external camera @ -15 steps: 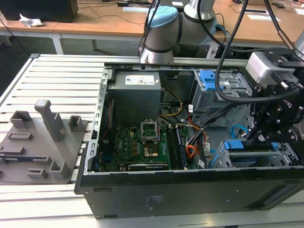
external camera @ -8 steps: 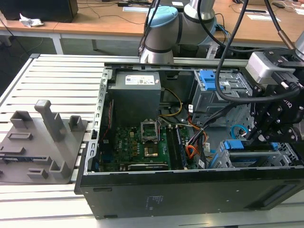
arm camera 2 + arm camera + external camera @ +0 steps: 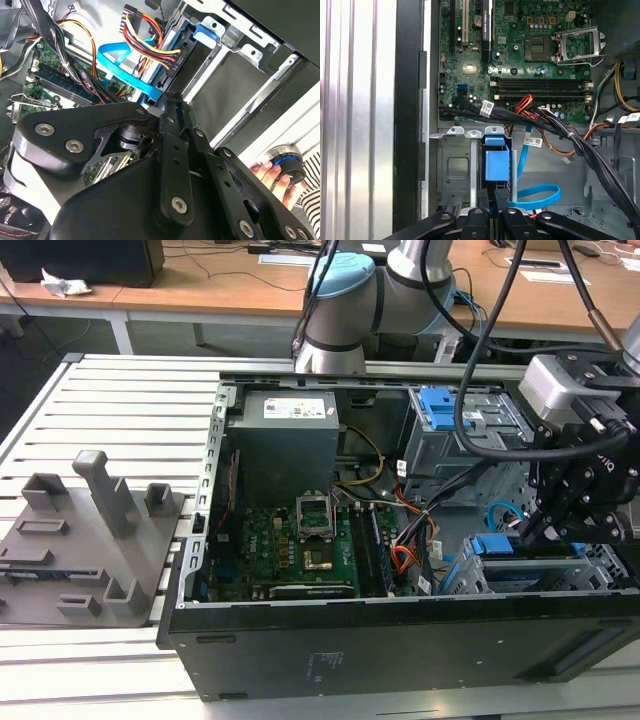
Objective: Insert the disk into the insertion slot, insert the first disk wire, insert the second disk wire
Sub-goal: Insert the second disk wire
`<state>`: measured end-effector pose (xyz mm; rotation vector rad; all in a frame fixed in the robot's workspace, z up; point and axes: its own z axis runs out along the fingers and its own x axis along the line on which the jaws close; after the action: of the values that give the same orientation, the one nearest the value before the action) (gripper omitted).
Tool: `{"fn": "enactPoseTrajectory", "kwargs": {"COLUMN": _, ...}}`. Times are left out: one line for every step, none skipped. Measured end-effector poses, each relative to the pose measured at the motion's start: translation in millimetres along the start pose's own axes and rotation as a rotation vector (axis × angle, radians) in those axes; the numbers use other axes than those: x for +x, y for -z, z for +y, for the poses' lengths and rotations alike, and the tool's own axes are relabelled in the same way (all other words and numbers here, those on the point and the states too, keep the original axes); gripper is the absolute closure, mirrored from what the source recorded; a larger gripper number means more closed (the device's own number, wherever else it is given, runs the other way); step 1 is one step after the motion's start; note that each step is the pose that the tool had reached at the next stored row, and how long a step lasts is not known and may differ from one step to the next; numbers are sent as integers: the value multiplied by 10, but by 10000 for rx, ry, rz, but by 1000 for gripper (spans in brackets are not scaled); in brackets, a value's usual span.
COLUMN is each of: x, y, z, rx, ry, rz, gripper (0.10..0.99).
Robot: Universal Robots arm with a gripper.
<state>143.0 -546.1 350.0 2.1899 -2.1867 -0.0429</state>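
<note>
Gripper (image 3: 527, 532) holds the disk (image 3: 520, 548) (apparently seated in its slot).

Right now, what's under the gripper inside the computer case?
In the first wrist view, the gripper holds the disk with a blue carrier tab in the grey drive cage, with the light-blue cable looping beside it. The gripper's body covers whatever lies directly beneath.

A green motherboard (image 3: 300, 545) lies at the centre of the open computer case (image 3: 400, 640), with a grey power supply (image 3: 285, 445) at its 12 o'clock. At the case's 9 o'clock, a grey fixture (image 3: 85, 545) rests on the slatted metal table (image 3: 110, 410).
</note>
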Motion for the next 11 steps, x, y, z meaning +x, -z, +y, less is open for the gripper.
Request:
{"fn": "enactPoseTrajectory", "kwargs": {"x": 0, "y": -1, "z": -2, "rx": 0, "ry": -10, "rz": 1, "gripper": 922}}
{"fn": "enactPoseTrajectory", "kwargs": {"x": -1, "y": -2, "z": -4, "rx": 0, "ry": -17, "rz": 1, "gripper": 922}}
{"fn": "enactPoseTrajectory", "kwargs": {"x": -4, "y": -5, "z": -11, "rx": 0, "ry": -23, "rz": -3, "gripper": 922}}
{"fn": "enactPoseTrajectory", "kwargs": {"x": -9, "y": -8, "z": -15, "rx": 0, "ry": -26, "rz": -7, "gripper": 922}}
{"fn": "enactPoseTrajectory", "kwargs": {"x": -13, "y": -9, "z": -18, "rx": -1, "ry": -32, "rz": -7, "gripper": 922}}
{"fn": "enactPoseTrajectory", "kwargs": {"x": -24, "y": -14, "z": -19, "rx": -1, "ry": -54, "rz": -19, "gripper": 922}}
{"fn": "enactPoseTrajectory", "kwargs": {"x": -29, "y": -16, "z": -22, "rx": -1, "ry": -64, "rz": -27, "gripper": 922}}
{"fn": "enactPoseTrajectory", "kwargs": {"x": -34, "y": -19, "z": -23, "rx": -2, "ry": -75, "rz": -37, "gripper": 922}}
{"fn": "enactPoseTrajectory", "kwargs": {"x": -41, "y": -23, "z": -27, "rx": -1, "ry": -91, "rz": -55, "gripper": 922}}
{"fn": "enactPoseTrajectory", "kwargs": {"x": -47, "y": -26, "z": -30, "rx": -2, "ry": -107, "rz": -72, "gripper": 922}}
{"fn": "enactPoseTrajectory", "kwargs": {"x": -51, "y": -29, "z": -31, "rx": -2, "ry": -120, "rz": -89, "gripper": 922}}
